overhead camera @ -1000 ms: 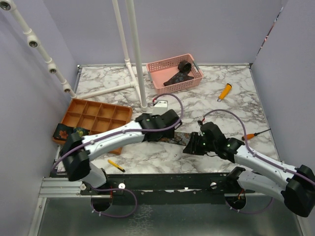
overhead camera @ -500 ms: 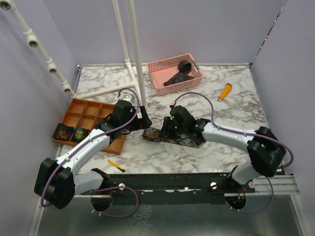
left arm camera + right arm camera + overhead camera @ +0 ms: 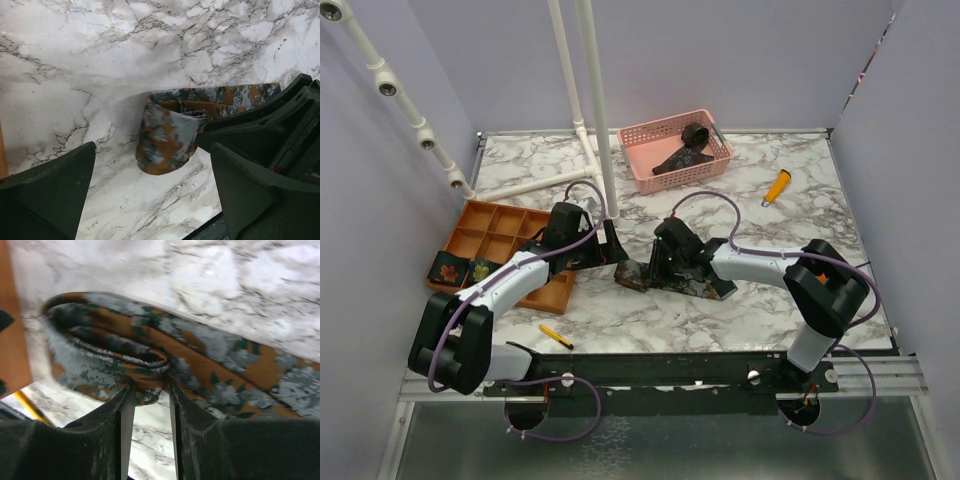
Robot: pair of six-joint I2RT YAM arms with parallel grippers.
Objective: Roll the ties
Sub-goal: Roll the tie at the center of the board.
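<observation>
An unrolled tie (image 3: 692, 283), dark with rust and grey-green flowers, lies across the marble table (image 3: 790, 240). Its left end is folded into a loose first loop (image 3: 115, 347). My right gripper (image 3: 657, 262) is part open at the edge of that loop, and the fabric shows just ahead of its fingertips in the right wrist view (image 3: 147, 386). My left gripper (image 3: 607, 250) is open and empty just left of the loop, whose folded end (image 3: 167, 135) lies ahead between its fingers (image 3: 50, 180). Two rolled ties (image 3: 448, 268) (image 3: 480, 270) sit in the orange organizer (image 3: 515, 240). Another dark tie (image 3: 682, 148) lies in the pink basket (image 3: 645, 135).
A white pipe frame (image 3: 600, 130) stands behind the left gripper. An orange-handled tool (image 3: 776, 186) lies at the back right. A small yellow tool (image 3: 556, 336) lies near the front edge. The organizer's edge shows in the right wrist view (image 3: 12, 330).
The left arm has swung back off the tie and stands open beside its left end. The right arm has reached left and is part open at the tie's folded end.
</observation>
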